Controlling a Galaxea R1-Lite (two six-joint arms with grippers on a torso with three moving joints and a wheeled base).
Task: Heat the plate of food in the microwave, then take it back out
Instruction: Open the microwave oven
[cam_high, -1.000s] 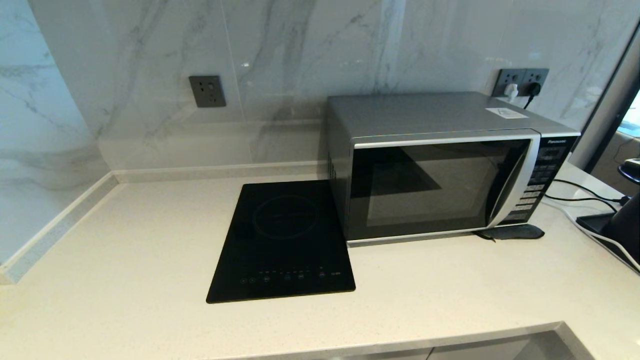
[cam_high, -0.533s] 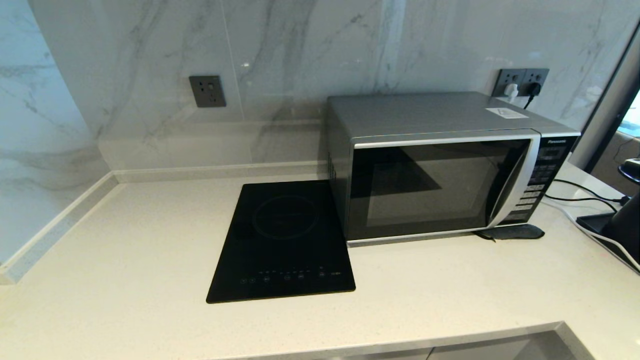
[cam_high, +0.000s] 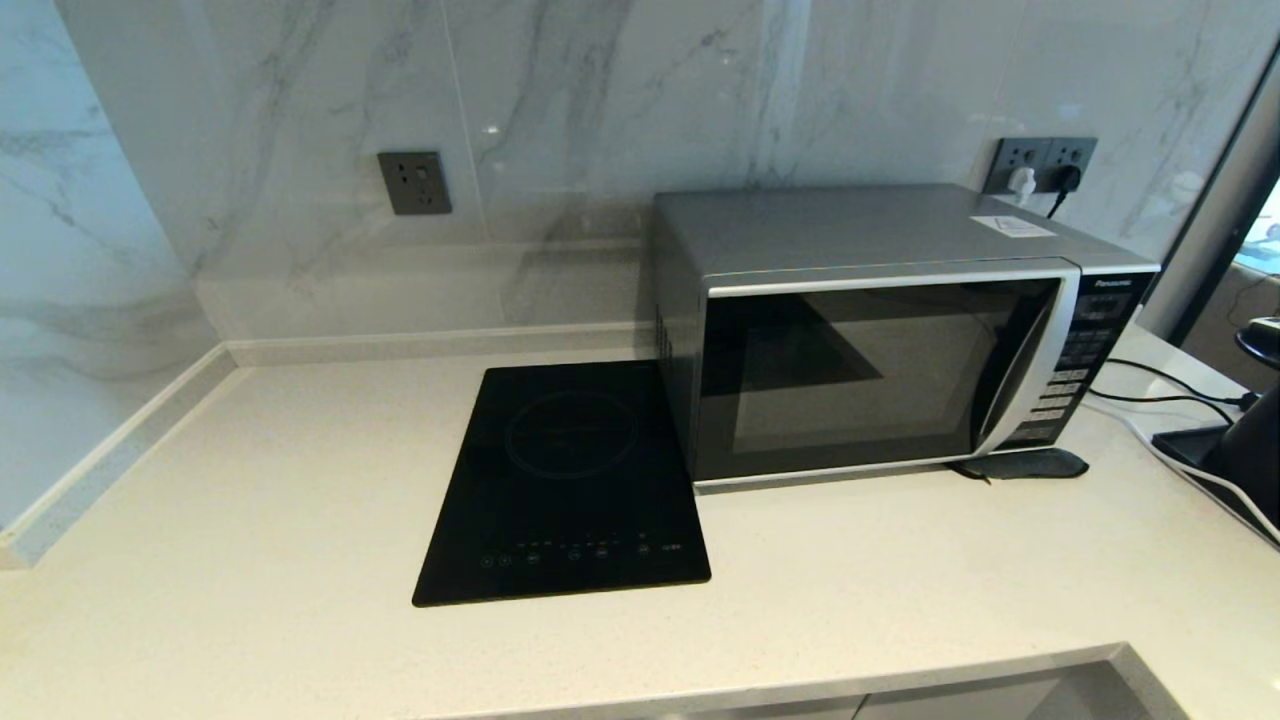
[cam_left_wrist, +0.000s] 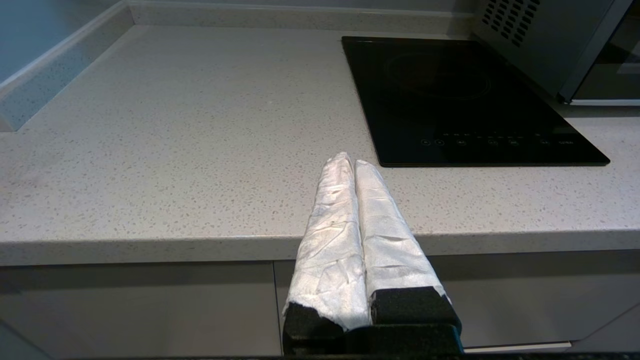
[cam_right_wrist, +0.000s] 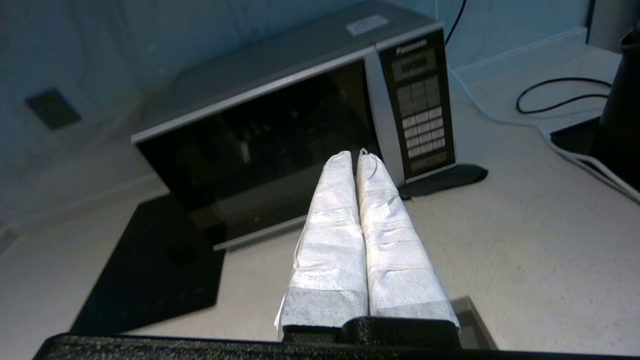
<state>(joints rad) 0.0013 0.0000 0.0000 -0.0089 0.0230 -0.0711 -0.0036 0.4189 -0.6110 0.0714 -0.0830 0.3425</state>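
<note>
Pretty even, soft indoor light in the head view, nothing harsh. The glossy white marble wall (cam_high: 600, 120) picks up small glare spots and a hazy reflection of the boxy silver microwave (cam_high: 880, 330). Its dark glass door (cam_high: 860, 370) mirrors a pale patch and a dark wedge. A strip of daylight shows at the far right edge, and straight lines bow a bit toward the corners. The left wrist view is sharp and neutral, with a shadow under the speckled beige countertop (cam_left_wrist: 175, 150) lip. The right wrist view is dimmer, bluish and smeared with blur, especially toward the back wall.
</note>
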